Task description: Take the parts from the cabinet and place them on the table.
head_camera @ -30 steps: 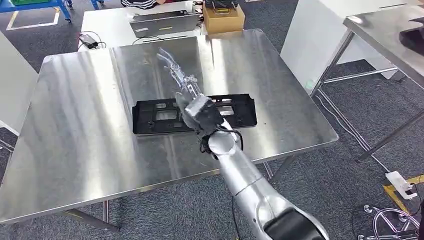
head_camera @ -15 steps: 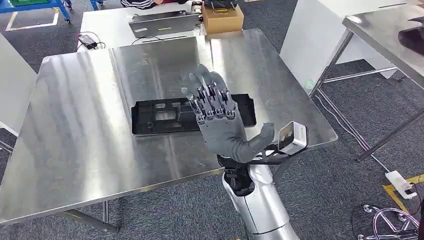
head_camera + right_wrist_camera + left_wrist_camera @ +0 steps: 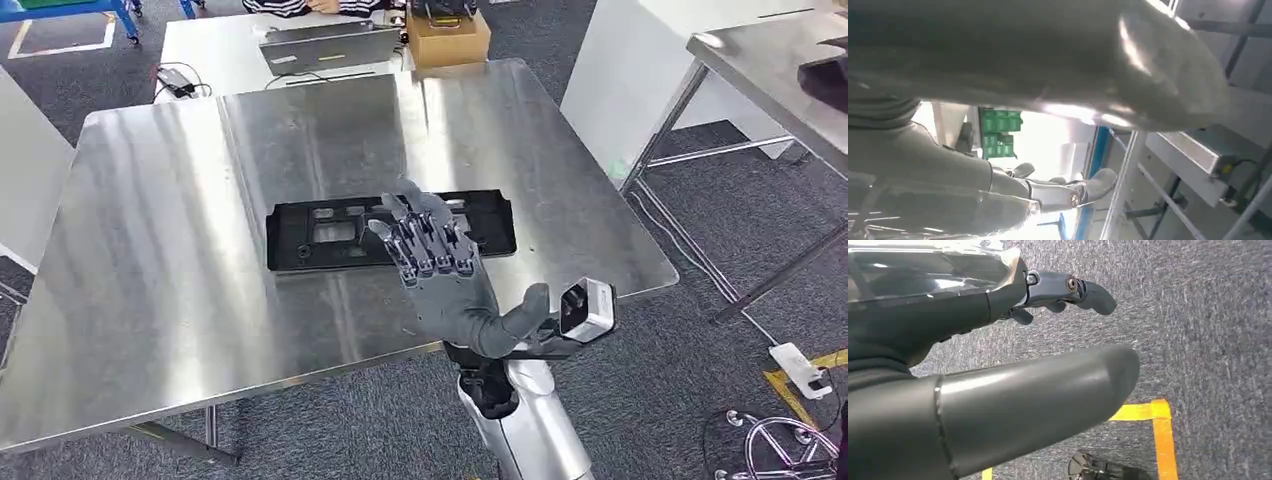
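Nearest of all, the right hand [image 3: 448,285] is up over the near edge of the steel worktop [image 3: 150,250], palm raised, fingers spread and nothing in them. The wrist camera [image 3: 584,305] juts out just beside its thumb. Just beyond the fingertips lies the black plastic part [image 3: 320,232], flat on the worktop, long side running across, its middle partly hidden behind the fingers. The hand looks clear of it, not touching. So this part appears delivered.

The left hand [image 3: 1058,290] hangs down by the carpeted floor [image 3: 1208,315]; its fingers look loosely curled with nothing between them, but whether they are closed or apart I cannot tell.

The risk from here? Those spread fingers are very near the part. If the arm swings low as it pulls away, a fingertip could catch the part's edge and skid it across the slick steel toward the near edge of the worktop.

Farther back from the part, on a white table, sits a cardboard box [image 3: 447,38]. Its top is open with something dark inside that I can't identify. A grey tray-like item [image 3: 328,45] lies beside it.
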You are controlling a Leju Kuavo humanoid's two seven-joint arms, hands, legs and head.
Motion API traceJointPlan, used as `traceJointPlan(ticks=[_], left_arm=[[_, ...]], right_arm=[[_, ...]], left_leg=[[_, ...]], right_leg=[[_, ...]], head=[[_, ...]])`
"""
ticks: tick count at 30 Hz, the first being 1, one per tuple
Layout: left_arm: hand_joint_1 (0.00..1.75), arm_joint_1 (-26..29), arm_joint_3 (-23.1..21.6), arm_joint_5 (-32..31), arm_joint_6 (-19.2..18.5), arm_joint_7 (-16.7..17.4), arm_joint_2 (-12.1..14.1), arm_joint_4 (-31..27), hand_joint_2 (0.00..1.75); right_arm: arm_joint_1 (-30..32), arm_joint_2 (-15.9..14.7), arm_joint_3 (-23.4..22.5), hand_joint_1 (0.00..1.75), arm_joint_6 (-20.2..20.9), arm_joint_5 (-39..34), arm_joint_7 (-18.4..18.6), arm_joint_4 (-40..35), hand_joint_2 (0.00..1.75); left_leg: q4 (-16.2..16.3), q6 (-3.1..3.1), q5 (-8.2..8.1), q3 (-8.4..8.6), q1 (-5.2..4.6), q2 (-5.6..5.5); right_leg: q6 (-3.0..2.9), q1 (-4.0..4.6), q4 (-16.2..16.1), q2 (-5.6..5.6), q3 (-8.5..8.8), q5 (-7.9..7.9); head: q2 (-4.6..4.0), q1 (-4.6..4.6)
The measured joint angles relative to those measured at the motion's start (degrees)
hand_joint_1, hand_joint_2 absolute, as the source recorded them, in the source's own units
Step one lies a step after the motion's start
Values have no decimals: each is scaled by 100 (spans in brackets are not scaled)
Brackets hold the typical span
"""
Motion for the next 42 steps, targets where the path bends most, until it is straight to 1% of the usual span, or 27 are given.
traceJointPlan(ticks=[2, 3, 4, 5, 7, 8, 9, 12, 13, 14, 15, 16, 17, 18, 20, 22, 23, 26, 28, 29, 31, 33, 34, 36, 37, 39, 42], left_arm=[[0, 1, 2, 7, -2, -20, 0, 0, 0], [0, 1, 4, 7, -9, -22, 2, 0, 0], [0, 2, 9, 7, -22, -28, 2, 0, 0], [0, 4, 20, 7, -39, -33, 7, 2, 0], [0, 4, 39, 9, -66, -39, 18, 11, 0], [0, 4, 46, 7, -81, -44, 61, 13, 0], [0, 4, 46, 7, -81, -50, 66, 24, 0], [0, 6, 52, 9, -63, -68, 92, 28, 0], [0, 9, 63, 15, -39, -72, 118, 28, 0], [0, 11, 70, 15, -28, -79, 116, 28, 0], [0, 10, 77, 15, -28, -83, 116, 31, 0], [0, 10, 81, 15, -28, -83, 118, 33, 0], [0, 11, 83, 13, -35, -83, 124, 35, 0], [0, 13, 85, 9, -53, -83, 129, 42, 0], [0, 18, 89, 7, -107, -83, 157, 50, 0], [0, 18, 98, 7, -146, -87, 214, 57, 0], [0, 13, 101, 7, -155, -90, 230, 57, 0], [0, 19, 103, -2, -160, -96, 278, 74, 0], [0, 18, 103, -2, -162, -96, 284, 83, 0], [0, 17, 103, -2, -160, -96, 282, 83, 0], [0, 17, 103, -2, -144, -83, 295, 83, 0], [0, 19, 105, -2, -111, -72, 297, 83, 0], [0, 18, 105, -2, -96, -72, 297, 85, 0], [0, 18, 105, -2, -74, -85, 284, 92, 0], [0, 18, 105, -2, -55, -90, 280, 94, 0], [0, 18, 105, -2, -33, -103, 267, 98, 0], [0, 19, 105, -2, -26, -107, 264, 111, 0]], right_arm=[[38, -59, 0, 0, 2, -9, -4, 128, 0], [57, -83, 0, 0, 2, -9, -4, 173, 0], [62, -100, 0, 0, 2, -4, -4, 227, 0], [57, -114, 4, 0, 2, 7, -7, 280, 0], [45, -138, 18, 0, -9, 24, -15, 402, 0], [38, -146, 28, 0, -15, 24, -35, 470, 0], [35, -155, 37, 0, -28, 31, -48, 503, 0], [8, -170, 72, 0, -77, 39, -87, 629, 0], [-5, -173, 90, 0, -101, 39, -101, 673, 0], [-8, -173, 96, 0, -124, 53, -100, 706, 0], [-7, -173, 101, 0, -129, 55, -103, 730, 0], [-7, -173, 105, 0, -153, 66, -101, 765, 0], [-2, -175, 109, 0, -186, 81, -103, 806, 0], [4, -181, 109, 0, -197, 105, -103, 846, 0], [6, -192, 116, 0, -236, 107, -103, 914, 0], [-2, -190, 129, 0, -267, 101, -118, 1018, 0], [-8, -190, 153, 0, -295, 92, -135, 1071, 0], [-36, -190, 214, 0, -312, 70, -168, 1217, 0], [-41, -194, 221, 0, -319, 59, -175, 1274, 0], [-48, -201, 223, 0, -334, 57, -181, 1302, 0], [-53, -216, 234, 0, -389, 61, -188, 1357, 0], [-47, -240, 249, 0, -516, 136, -186, 1434, 0], [-39, -256, 265, 0, -641, 219, -179, 1480, 0], [-30, -280, 335, 0, -886, 367, -186, 1596, 0], [-30, -282, 367, 0, -942, 398, -194, 1650, 0], [-36, -282, 406, 0, -984, 428, -214, 1696, 0], [-25, -288, 437, 0, -1016, 431, -234, 1783, 0]], left_leg=[[3, 0, 0, -17, -7, 2], [4, -1, 1, -22, -7, 2], [7, -4, 1, -23, -5, 1], [20, -11, -1, -23, 2, -1], [80, -70, -19, -34, 20, -9], [93, -123, -14, -62, 17, -18], [122, -164, -13, -73, 0, -20], [142, -260, 30, -117, 18, -29], [200, -293, -29, -163, 57, -27], [383, -331, -281, -243, 54, -9], [702, -360, -567, -363, 67, -4], [1196, -397, -882, -535, 85, -2], [1598, -421, -1080, -664, 97, 0], [1858, -437, -1145, -717, 105, 2], [1589, -435, -902, -445, 111, 6], [571, -404, -526, 238, 126, 8], [116, -376, -587, 507, 127, 0], [107, -312, -515, 487, 46, -23], [36, -180, -404, 446, 92, -2], [34, -138, -350, 401, 77, 21], [36, -73, -261, 277, 64, 32], [45, -61, -161, 135, 46, 43], [45, -63, -118, 73, 38, 44], [49, -75, -33, -30, 25, 43], [50, -90, 8, -66, 19, 38], [74, -140, 71, -119, -26, 32], [59, -236, 198, -142, -9, 42]], right_leg=[[-8, -20, 890, 0, -472, -288], [28, -21, 1067, 0, -579, -284], [96, -37, 948, -1, -539, -163], [180, -58, 559, -3, -355, 52], [303, -114, -595, -23, 228, 467], [210, -59, -587, 2, 308, 449], [172, -12, -561, 36, 236, 542], [13, -25, -603, 33, 186, 522], [-59, -89, -626, 19, 162, 572], [-131, -83, -626, 16, 111, 610], [-155, -80, -626, 11, 75, 629], [-190, -68, -622, -8, 25, 659], [-200, -53, -619, -20, -16, 688], [-191, -48, -616, -26, -58, 718], [-172, -45, -609, -27, -123, 769], [-126, -46, -597, -25, -151, 800], [-97, -38, -587, -23, -156, 818], [28, -23, -595, -28, -174, 901], [108, 13, -575, -29, -204, 907], [85, -8, -433, -25, -316, 733], [-15, -5, 355, -23, -590, 197], [-3, -5, 1173, -24, -830, -135], [42, -5, 1262, -24, -793, -113], [147, 3, 684, -25, -324, 185], [155, 6, 124, -25, 43, 330], [57, 72, -798, -28, 656, 299], [-32, 85, -788, -22, 537, 356]], head=[[0, 0], [0, -2], [0, 0], [0, -2], [0, 0], [0, -2], [0, -2], [0, -11], [0, -11], [0, -32], [0, -46], [0, -44], [0, -46], [0, -44], [0, -46], [0, -46], [0, -46], [0, -40], [0, -29], [0, -33], [0, -15], [0, -15], [0, -15], [0, -15], [0, -15], [0, -11], [0, -28]])
